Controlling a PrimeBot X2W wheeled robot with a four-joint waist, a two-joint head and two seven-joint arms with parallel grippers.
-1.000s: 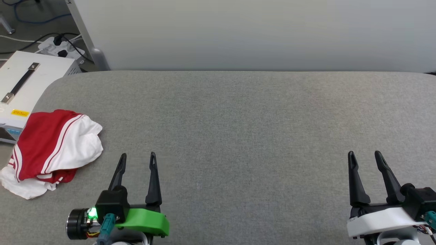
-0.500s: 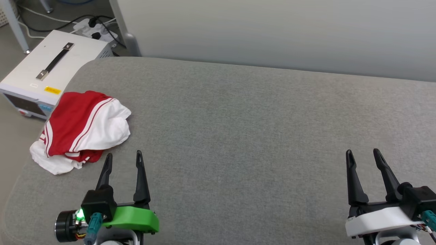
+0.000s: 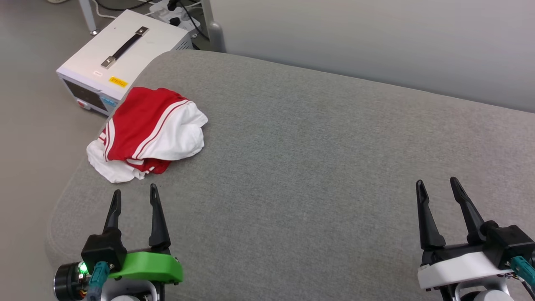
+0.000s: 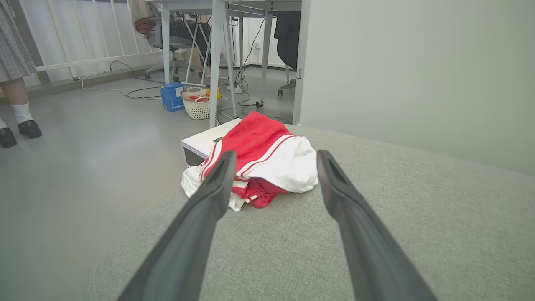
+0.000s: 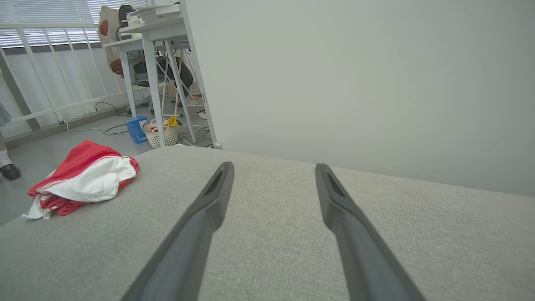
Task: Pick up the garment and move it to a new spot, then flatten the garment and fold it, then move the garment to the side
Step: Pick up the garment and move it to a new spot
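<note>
The garment (image 3: pixel 148 133) is a crumpled red and white heap near the left edge of the grey padded table (image 3: pixel 317 159); its lettering is hidden in the folds. My left gripper (image 3: pixel 134 195) is open just short of the heap, fingers pointing at it, empty. In the left wrist view the garment (image 4: pixel 263 161) lies between and beyond the two fingers. My right gripper (image 3: pixel 436 185) hovers open and empty over the table's lower right. The right wrist view has the garment (image 5: pixel 83 182) far off to the left.
A white box with a black handle (image 3: pixel 121 54) stands on the floor against the table's left edge, close behind the garment. A pale wall panel (image 3: pixel 376 37) runs along the far edge. Desks, cables and a basket (image 4: pixel 196 104) are on the floor; a person's feet (image 4: pixel 19 129) stand at left.
The head camera has swung left, so garment and box shifted right and up in its picture. The left gripper now sits closer below the garment. Both grippers stay open.
</note>
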